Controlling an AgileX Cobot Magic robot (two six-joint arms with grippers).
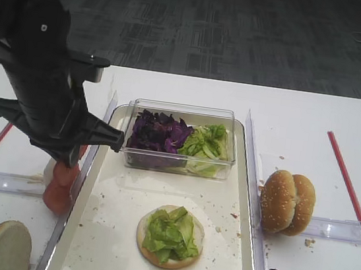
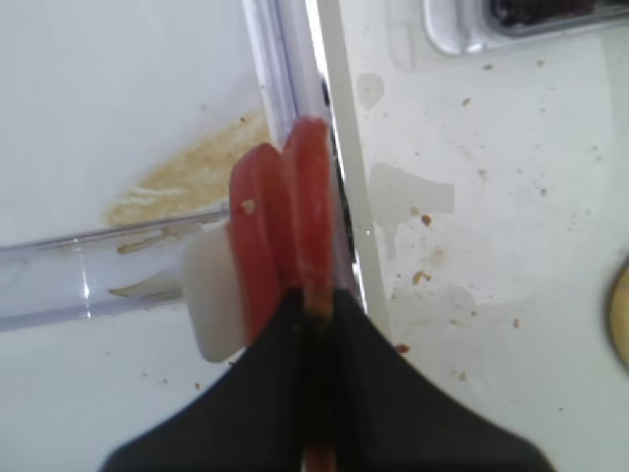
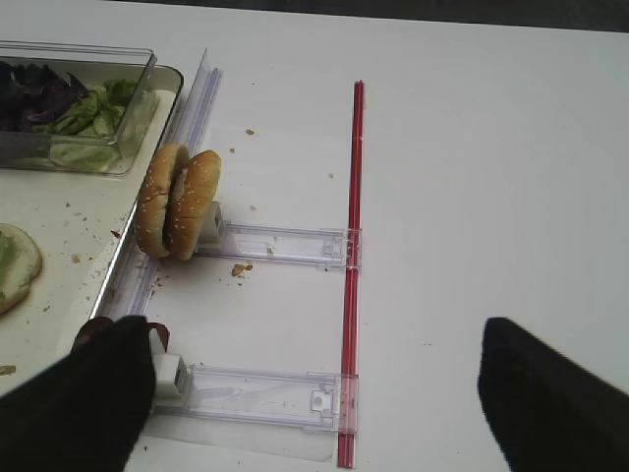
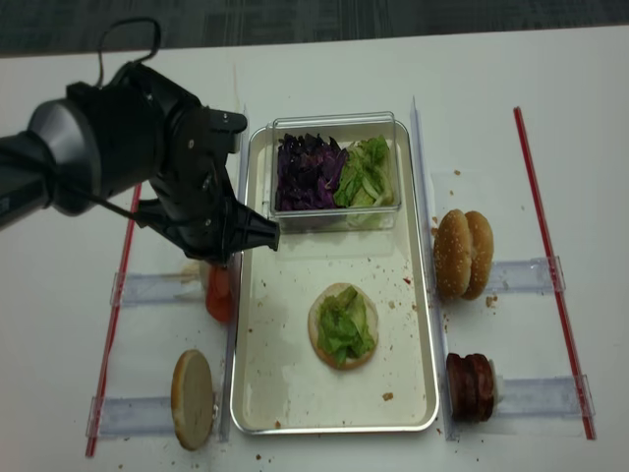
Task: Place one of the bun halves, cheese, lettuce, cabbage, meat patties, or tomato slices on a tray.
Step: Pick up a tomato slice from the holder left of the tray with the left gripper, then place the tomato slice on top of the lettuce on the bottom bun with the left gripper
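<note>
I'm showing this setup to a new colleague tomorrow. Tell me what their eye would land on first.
Probably the big black left arm over the table's left side, its gripper shut on a tomato slice standing on edge just outside the tray. Next, the bun half topped with green lettuce in the middle of the tray. Behind it, a clear box holds purple cabbage beside more green leaves.

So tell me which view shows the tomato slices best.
The left wrist view: the tomato slices are near the middle of the frame, standing on edge beside the tray rim, with the left gripper shut on one slice. Both high views show only a red patch below the arm. The right wrist view shows none.
</note>
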